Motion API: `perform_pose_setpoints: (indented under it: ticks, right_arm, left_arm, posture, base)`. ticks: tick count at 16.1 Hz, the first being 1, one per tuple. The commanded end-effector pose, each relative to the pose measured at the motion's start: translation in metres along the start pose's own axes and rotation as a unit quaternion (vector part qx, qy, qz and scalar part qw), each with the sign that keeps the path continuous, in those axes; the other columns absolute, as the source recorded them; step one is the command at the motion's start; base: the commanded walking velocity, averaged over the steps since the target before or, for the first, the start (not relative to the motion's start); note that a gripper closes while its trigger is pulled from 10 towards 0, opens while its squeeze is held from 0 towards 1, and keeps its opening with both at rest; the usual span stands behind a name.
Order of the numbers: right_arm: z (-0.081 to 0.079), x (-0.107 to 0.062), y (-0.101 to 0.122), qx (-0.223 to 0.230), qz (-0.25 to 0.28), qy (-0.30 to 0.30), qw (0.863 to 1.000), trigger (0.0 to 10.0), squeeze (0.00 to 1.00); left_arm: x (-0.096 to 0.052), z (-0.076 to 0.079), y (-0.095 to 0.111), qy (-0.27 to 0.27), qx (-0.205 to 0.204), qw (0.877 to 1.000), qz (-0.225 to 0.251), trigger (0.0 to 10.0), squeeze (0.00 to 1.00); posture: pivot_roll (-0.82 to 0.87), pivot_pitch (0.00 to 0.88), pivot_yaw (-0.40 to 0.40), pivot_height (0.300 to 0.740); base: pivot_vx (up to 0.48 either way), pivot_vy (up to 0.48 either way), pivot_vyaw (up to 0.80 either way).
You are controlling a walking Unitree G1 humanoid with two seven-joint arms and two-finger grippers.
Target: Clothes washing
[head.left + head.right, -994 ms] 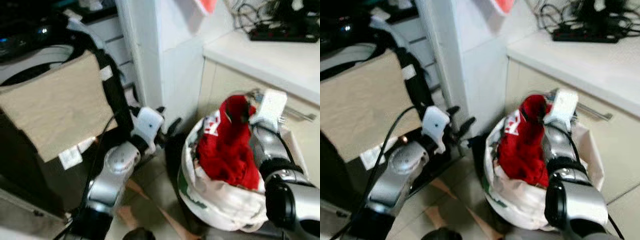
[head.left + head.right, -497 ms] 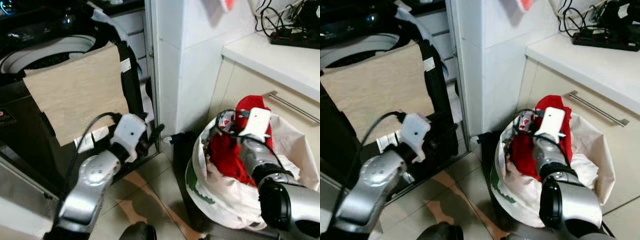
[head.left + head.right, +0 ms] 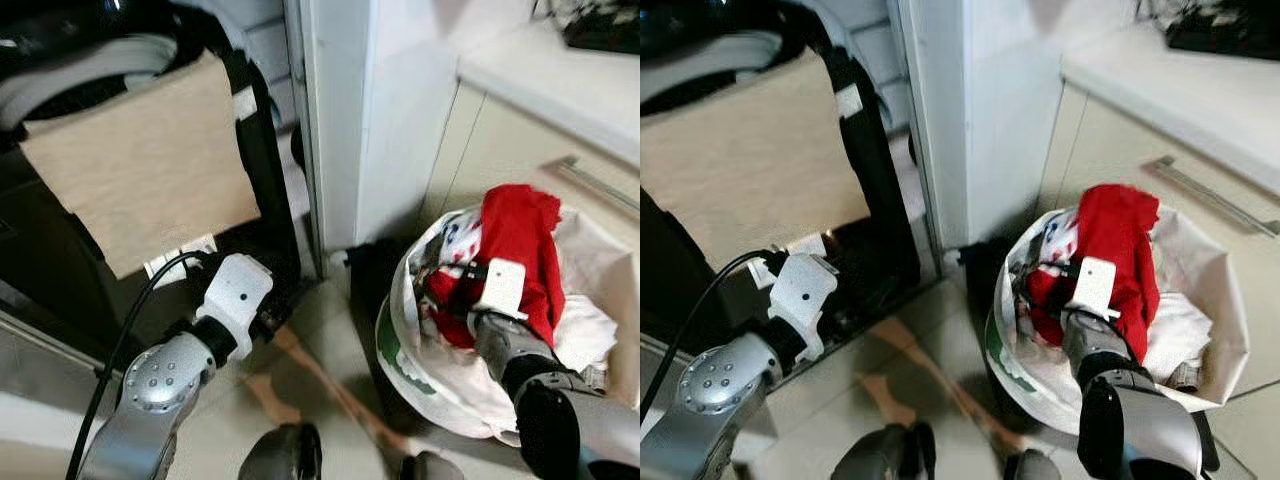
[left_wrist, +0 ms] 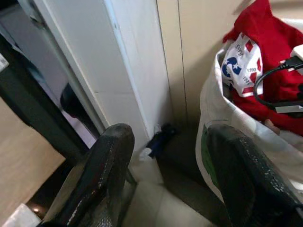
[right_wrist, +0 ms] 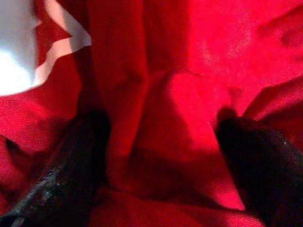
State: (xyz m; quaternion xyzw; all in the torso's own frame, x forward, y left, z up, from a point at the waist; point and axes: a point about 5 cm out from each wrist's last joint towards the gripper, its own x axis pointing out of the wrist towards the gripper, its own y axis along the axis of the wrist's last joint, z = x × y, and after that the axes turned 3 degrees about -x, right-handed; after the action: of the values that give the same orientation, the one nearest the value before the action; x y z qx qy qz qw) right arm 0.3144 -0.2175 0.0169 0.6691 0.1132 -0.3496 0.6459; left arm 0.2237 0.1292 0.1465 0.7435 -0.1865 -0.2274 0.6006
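The red garment (image 3: 515, 255) lies on top of the clothes in the white laundry bag (image 3: 1200, 330) on the floor beside the washing machine (image 3: 90, 150). The right tool (image 5: 161, 156) is spread open, its fingers pressed into the red cloth. The left tool (image 4: 165, 179) is released, holding nothing. The cloth looks soft and light; a thick fold is probably best to pinch.

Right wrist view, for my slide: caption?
Right gripper fingers open, pressed into the red garment.
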Motion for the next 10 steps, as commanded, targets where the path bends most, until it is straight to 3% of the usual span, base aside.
perform_pose_setpoints:
  ticks: [1, 6, 10]
  right_arm:
    - [-0.003, -0.001, -0.01, 0.0, -0.02, 0.003, 1.0, 0.0, 0.0]
    - [-0.008, -0.001, -0.002, -0.01, 0.0, 0.017, 1.0, 0.0, 0.0]
    - [-0.022, -0.003, 0.011, -0.034, 0.034, 0.041, 0.998, 0.0, 0.0]
  left_arm:
    - [-0.004, 0.0, 0.003, 0.001, 0.004, 1.0, 0.0, 10.0, 0.0]
    - [-0.002, 0.003, 0.007, 0.004, -0.005, 1.0, -0.003, 10.0, 0.0]
    - [0.002, 0.006, 0.005, 0.003, -0.011, 1.0, -0.002, 10.0, 0.0]
  posture:
    - [0.15, 0.251, 0.093, 0.724]
    - [0.13, 0.25, 0.08, 0.724]
    - [0.12, 0.236, 0.07, 0.724]
  base:
    - [0.0, 0.0, 0.0]
    - [0.0, 0.0, 0.0]
    - [0.0, 0.0, 0.0]
